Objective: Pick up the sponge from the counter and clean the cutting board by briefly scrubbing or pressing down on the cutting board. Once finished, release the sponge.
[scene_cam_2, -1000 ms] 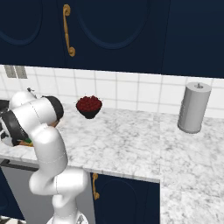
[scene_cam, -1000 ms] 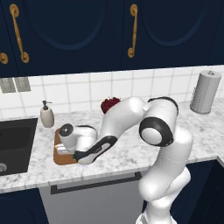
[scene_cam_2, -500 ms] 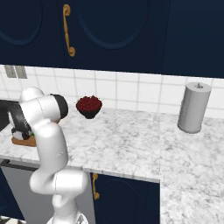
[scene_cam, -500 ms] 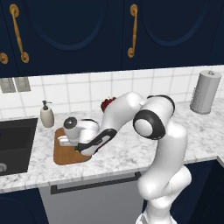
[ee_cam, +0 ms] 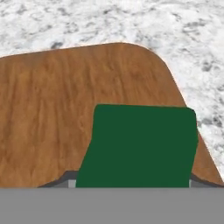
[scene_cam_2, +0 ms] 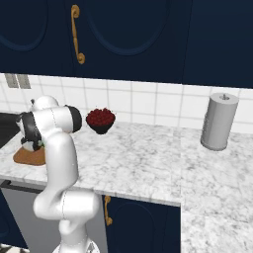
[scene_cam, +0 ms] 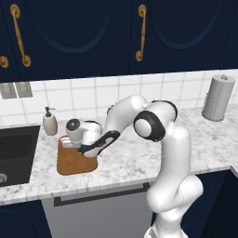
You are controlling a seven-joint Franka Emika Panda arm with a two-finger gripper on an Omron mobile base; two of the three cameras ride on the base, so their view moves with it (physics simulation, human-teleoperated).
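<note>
The green-topped sponge point(ee_cam: 140, 144) sits between my gripper's point(ee_cam: 133, 180) fingers, with the jaws shut on it. It is low over the brown wooden cutting board point(ee_cam: 57, 109), near one rounded corner. In the left base view the gripper point(scene_cam: 82, 149) is down on the back half of the cutting board point(scene_cam: 74, 163), which lies on the marble counter point(scene_cam: 135, 160) just right of the sink. Whether the sponge presses on the wood I cannot tell. From the right base view, the cutting board point(scene_cam_2: 28, 156) shows partly behind my arm.
A dark sink basin point(scene_cam: 14, 153) lies left of the board, with a soap dispenser point(scene_cam: 49, 122) behind it by the tiled wall. A dark bowl of red fruit point(scene_cam_2: 101, 120) stands at the back. A grey paper towel roll point(scene_cam: 217, 97) stands far right.
My hand has slid with the sponge across the board, from its front part toward the wall. The elbow has swung up and left.
</note>
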